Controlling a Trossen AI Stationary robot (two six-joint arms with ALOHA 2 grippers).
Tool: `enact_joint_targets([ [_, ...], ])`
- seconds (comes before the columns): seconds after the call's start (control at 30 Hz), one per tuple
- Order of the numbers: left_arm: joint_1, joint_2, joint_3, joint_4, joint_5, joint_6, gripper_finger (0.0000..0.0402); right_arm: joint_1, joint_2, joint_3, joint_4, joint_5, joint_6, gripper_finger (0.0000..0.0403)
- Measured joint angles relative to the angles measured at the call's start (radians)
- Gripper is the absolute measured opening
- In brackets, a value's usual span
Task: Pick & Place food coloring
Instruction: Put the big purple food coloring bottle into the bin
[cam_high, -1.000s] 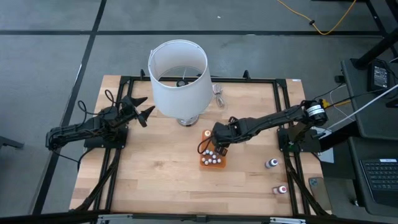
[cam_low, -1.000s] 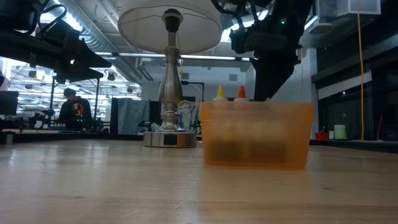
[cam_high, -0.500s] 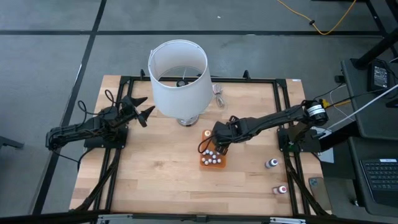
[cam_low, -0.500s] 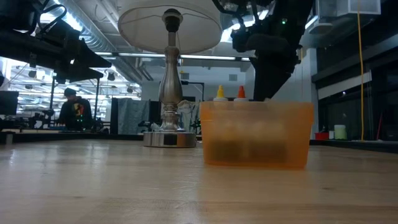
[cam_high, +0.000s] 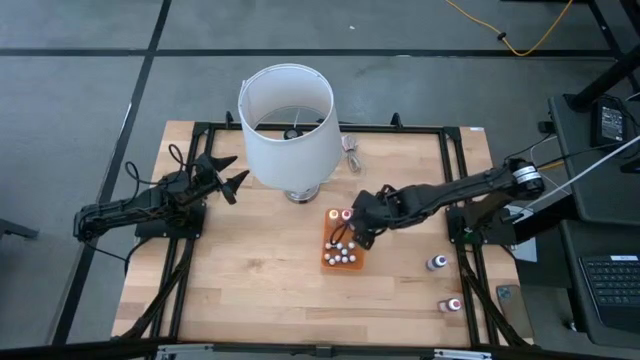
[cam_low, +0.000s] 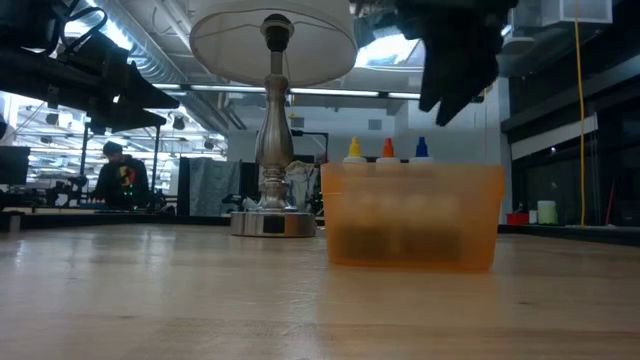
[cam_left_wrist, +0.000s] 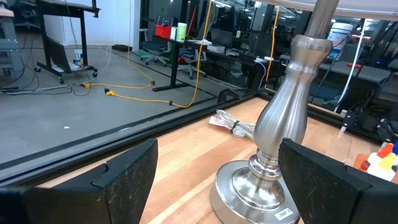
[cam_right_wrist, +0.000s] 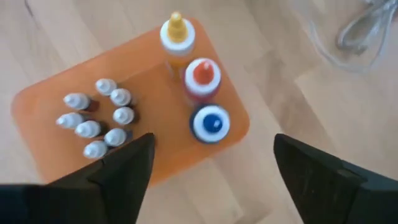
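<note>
Food coloring bottle with a blue cap (cam_right_wrist: 212, 123) is now standing in the orange plastic tray (cam_right_wrist: 56, 90), newly released. Right gripper (cam_right_wrist: 211, 168) is lifting above the tray, jaws spread, empty. Two bottles (cam_high: 437, 263) are waiting beyond the tray.

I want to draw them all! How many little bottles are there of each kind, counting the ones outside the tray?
Tiny white-capped bottles in the orange tray: 8
Yellow-capped bottle: 1
Orange-red-capped bottle: 1
Blue-capped bottle: 1
Loose bottles on the table: 2
Total: 13

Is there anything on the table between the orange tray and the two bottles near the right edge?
No: between orange tray and two bottles, high view shows bare wood.
</note>
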Motion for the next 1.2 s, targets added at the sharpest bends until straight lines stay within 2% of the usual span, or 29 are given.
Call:
enact_joint_targets([
  [0.2,0.0,0.0,0.0,0.0,0.0,0.0,0.0322,0.05,-0.017,0.0,-0.077,-0.039,0.154,0.035],
  [0.57,0.0,0.0,0.0,0.0,0.0,0.0,0.0322,0.156,-0.038,0.0,-0.218,-0.128,0.396,0.0353],
  [0.77,0.0,0.0,0.0,0.0,0.0,0.0,0.0322,0.208,-0.065,-0.08,-0.209,-0.185,0.528,0.0353],
  [1.2,0.0,0.0,0.0,0.0,0.0,0.0,0.0322,0.272,-0.21,-0.262,-0.208,-0.219,0.726,0.0353],
])
